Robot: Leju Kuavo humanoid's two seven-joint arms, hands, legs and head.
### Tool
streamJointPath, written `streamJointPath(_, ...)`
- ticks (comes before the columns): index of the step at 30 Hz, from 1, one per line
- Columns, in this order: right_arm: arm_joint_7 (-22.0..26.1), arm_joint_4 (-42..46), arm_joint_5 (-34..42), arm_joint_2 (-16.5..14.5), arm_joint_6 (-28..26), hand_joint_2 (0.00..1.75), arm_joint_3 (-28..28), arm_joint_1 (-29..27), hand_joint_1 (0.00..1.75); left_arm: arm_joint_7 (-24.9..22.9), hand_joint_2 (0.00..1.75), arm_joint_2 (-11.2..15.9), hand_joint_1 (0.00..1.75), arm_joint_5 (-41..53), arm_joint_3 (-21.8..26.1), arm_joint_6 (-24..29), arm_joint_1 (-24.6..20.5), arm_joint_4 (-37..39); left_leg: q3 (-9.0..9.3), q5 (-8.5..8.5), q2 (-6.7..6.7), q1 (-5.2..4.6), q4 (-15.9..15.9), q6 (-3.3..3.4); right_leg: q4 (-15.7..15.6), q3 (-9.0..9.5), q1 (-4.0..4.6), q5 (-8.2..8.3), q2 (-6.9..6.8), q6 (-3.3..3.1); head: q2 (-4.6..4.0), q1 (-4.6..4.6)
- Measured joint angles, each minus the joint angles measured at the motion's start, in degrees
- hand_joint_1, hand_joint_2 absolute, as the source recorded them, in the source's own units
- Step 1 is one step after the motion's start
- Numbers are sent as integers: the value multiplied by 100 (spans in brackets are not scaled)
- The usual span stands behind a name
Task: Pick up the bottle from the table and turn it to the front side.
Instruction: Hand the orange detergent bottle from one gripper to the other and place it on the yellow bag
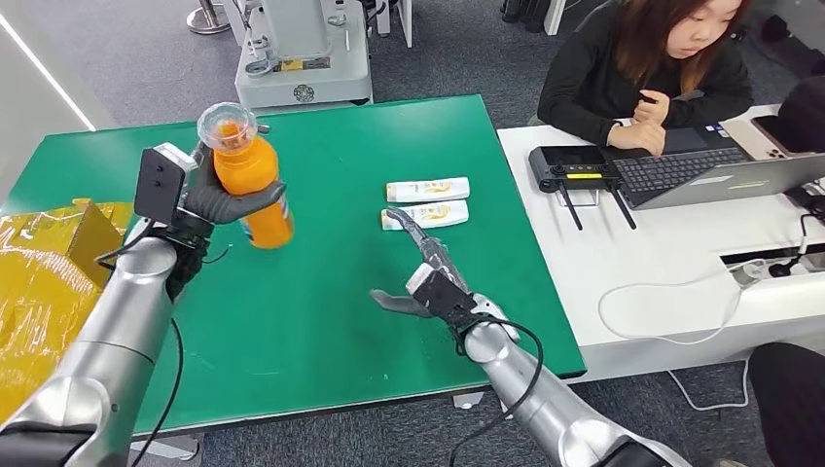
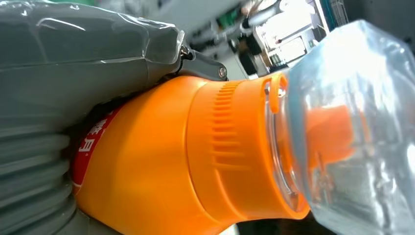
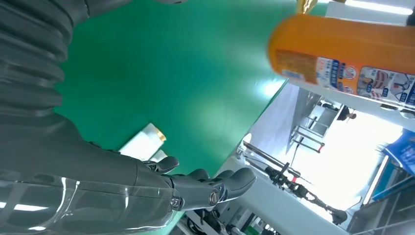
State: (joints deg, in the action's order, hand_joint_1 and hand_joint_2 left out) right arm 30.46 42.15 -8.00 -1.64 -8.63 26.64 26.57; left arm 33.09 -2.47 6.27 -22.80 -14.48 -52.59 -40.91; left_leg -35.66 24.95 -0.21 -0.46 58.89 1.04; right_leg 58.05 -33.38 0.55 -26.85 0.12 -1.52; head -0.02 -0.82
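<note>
1. Two silver arms of mine reached in over a green table (image 1: pixel 321 321), seen from my head camera looking forward and down.
2. My left hand (image 1: pixel 226 202) gripped an orange bottle (image 1: pixel 255 180) around its middle and held it lifted off the table, over the left part of the green surface, well apart from everything lying there.
3. That bottle stood nearly upright, leaning a little, with its clear domed cap (image 1: pixel 227 125) at the top and tipped toward the far left.
4. From my left wrist, the bottle's orange ribbed collar (image 2: pixel 230 147) and clear cap filled the close view, and a strip of red label (image 2: pixel 90 147) showed beside my grey hand cover.
5. My right hand (image 1: pixel 428 282) hovered low over the right part of the table, holding nothing, its fingers (image 1: pixel 420 233) spread and stretched toward the far side.
6. Two white tubes (image 1: pixel 428 190) lay side by side on the table just beyond those fingers, without touching them.
7. From my right wrist, the bottle showed a printed label (image 3: pixel 362 76) on its orange body.
8. Crumpled yellow packaging (image 1: pixel 44 282) sat at the near left edge of the table.
9. A white desk (image 1: pixel 681 263) adjoined the table on the right, carrying a laptop (image 1: pixel 720 170); a person (image 1: pixel 652 73) in a dark top sat behind it.
</note>
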Motion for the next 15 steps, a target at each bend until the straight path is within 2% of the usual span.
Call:
streamJointPath(3, 27, 290, 35, 85, -33, 175, -2, -292, 0, 34, 175, 277, 175, 432, -30, 91, -312, 106, -1, 0, 4, 0, 0, 0, 0, -2, 0, 0, 5, 0, 0, 1)
streamJointPath(8, 181, 504, 102, 155, -111, 175, -32, -535, 0, 102, 175, 626, 175, 1382, -265, 576, -908, 516, -2, 0, 6, 0, -1, 0, 0, -3, 0, 1, 6, 0, 0, 1)
streamJointPath(15, 267, 944, 247, 231, -119, 175, -206, -949, 0, -110, 175, 1145, 175, 2393, -685, 1054, -1495, 974, -2, 0, 14, -1, 0, -1, 1, -4, -1, 1, 13, 0, 0, 1)
